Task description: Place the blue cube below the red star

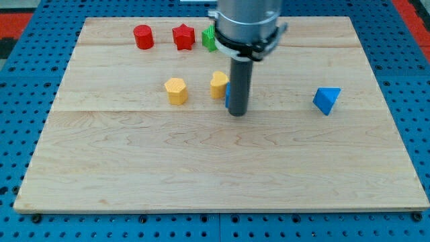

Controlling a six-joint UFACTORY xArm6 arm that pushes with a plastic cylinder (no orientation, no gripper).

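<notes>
No jaws on this rig, just a rod, holding nothing; my tip [237, 113] sits on the board [201, 175] near centre, touching the blue cube [228, 94], mostly hidden behind the rod at its left; yellow block [219, 85] just left of cube; yellow hexagon [176, 90] further left; red star [183, 37] at top, w/ red cylinder [143, 36] left, green block [209, 38] right; blue triangle [326, 100] well apart at right.

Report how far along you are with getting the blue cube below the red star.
Nothing is finished yet. In hand: my tip is against the blue cube, mostly hidden behind the rod, beside a yellow block. Left: push it to the view's left, under the red star.
</notes>
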